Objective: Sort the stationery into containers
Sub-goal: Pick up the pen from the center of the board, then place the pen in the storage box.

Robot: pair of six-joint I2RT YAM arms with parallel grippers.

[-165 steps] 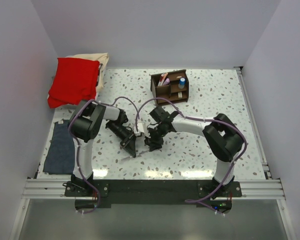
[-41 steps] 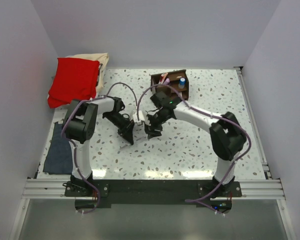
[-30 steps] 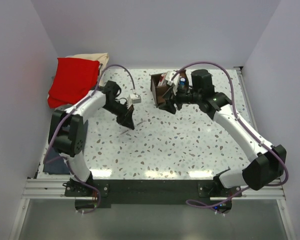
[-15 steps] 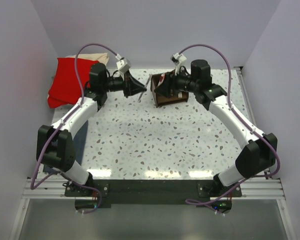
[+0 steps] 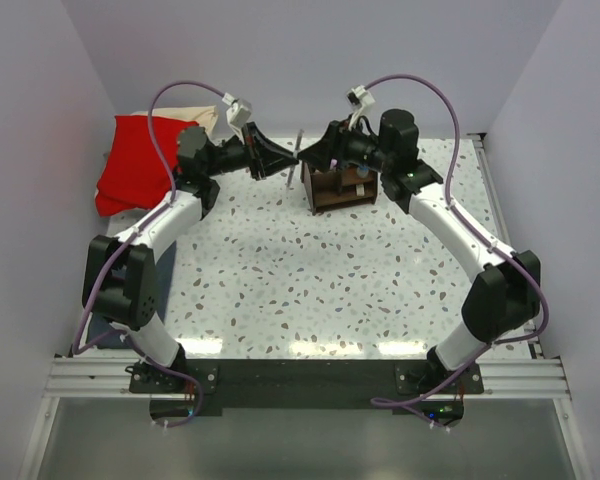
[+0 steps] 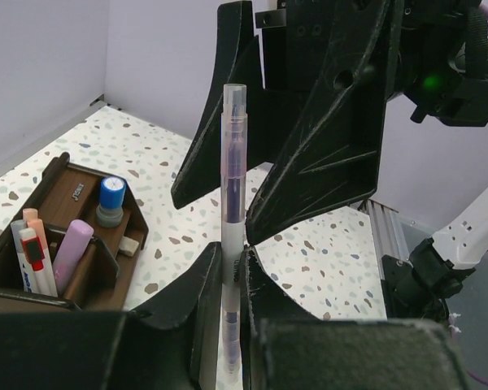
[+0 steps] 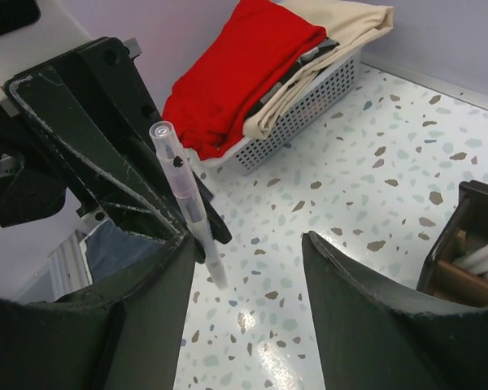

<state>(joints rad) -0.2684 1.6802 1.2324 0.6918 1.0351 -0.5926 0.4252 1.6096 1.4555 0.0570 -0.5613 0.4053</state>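
L pincer (image 6: 232, 268) raised, clamping clear pen (image 6: 233, 175) upright; R pincer (image 7: 248, 244) facing, wide.

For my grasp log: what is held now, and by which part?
The left hand grips the clear pen by its lower part; the right hand is open, empty.

Clear pen (image 6: 233, 203) with a violet core. Dark brown box (image 5: 338, 196) holds a blue-topped white cylinder (image 6: 111, 201) and lilac marker (image 6: 71, 253). White table (image 5: 330, 280), grey-brown speckles; red cloth (image 5: 140, 160) far left.
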